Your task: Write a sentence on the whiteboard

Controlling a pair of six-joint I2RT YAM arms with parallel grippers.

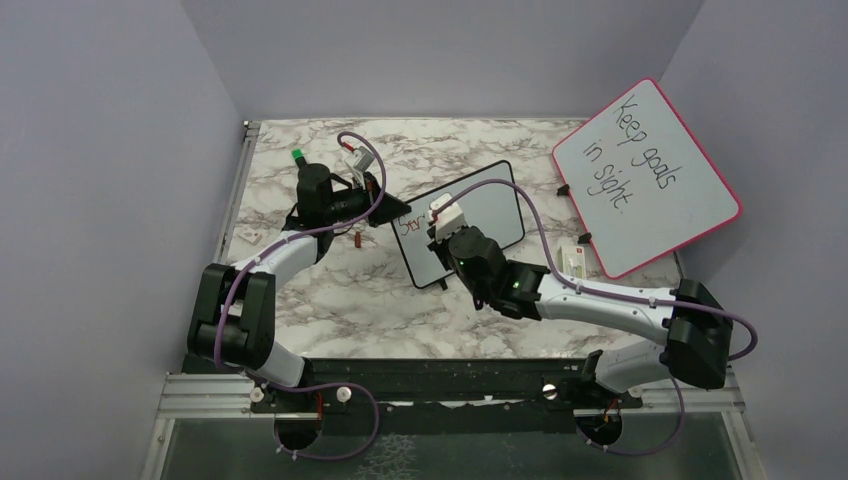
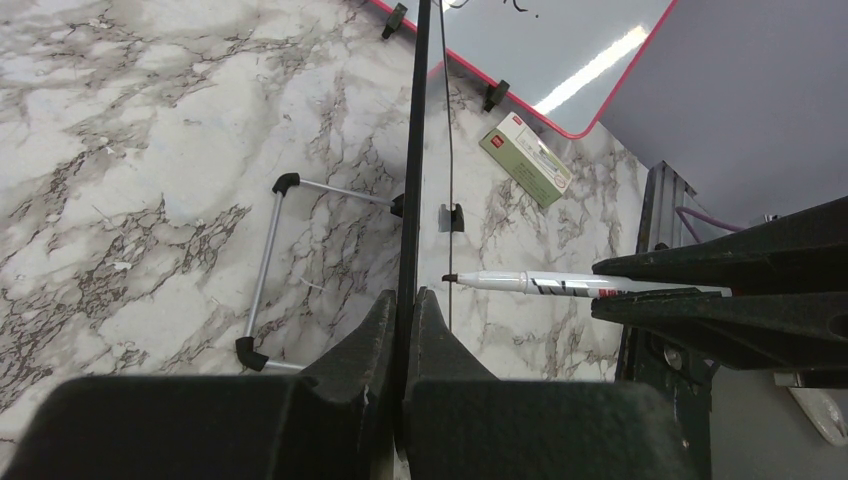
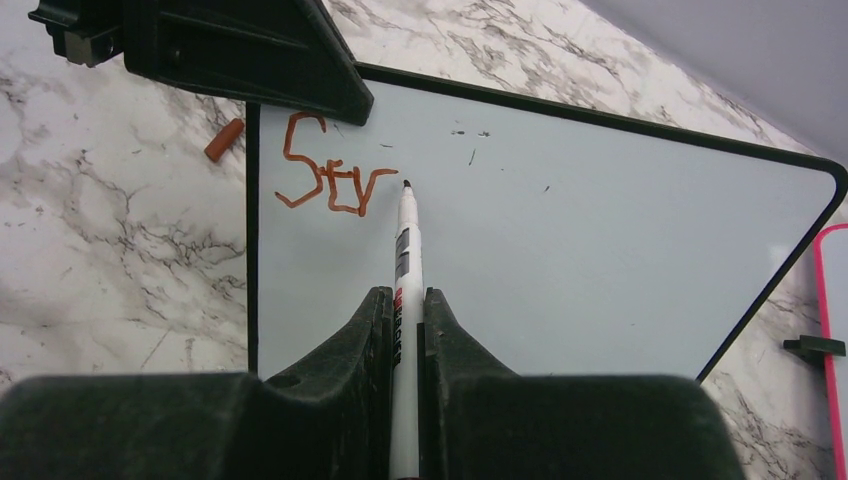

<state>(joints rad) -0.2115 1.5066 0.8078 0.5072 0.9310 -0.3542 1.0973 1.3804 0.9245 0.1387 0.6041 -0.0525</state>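
Left gripper [image 2: 405, 300] was closed tight on the left edge of the whiteboard [image 1: 470, 225], pinching the thin black frame. The board sat mid-table on the marble top [image 1: 330, 290], tilted, between the two arms.

Right gripper [image 3: 405, 300] was clamped on a white marker [image 3: 405, 240], with the barrel running up between the fingers and the dark tip pointing at the board face. The tip was just right of the last letter. Touching or a hair off, I couldn't tell from the wrist view.

Sentence [image 3: 325, 170] so far: three orange-red letters in the board's upper-left corner, probably "Str" — the middle letter was messy and could pass for an "e". The rest of the board was blank apart from a few faint specks.

The marker barrel carried a red and black label, too small to read.

An orange cap [image 3: 224, 140] lay on the marble just off the board's left edge.

A pink-framed board [image 1: 645, 175] stood at the far right, with black handwriting: "Keep goals in sight."

A small green-and-white box [image 2: 525, 158] with a red mark lay near the pink board's foot — print unreadable.

A silver wire stand [image 2: 265, 270] with black end caps lay on the table behind the whiteboard.
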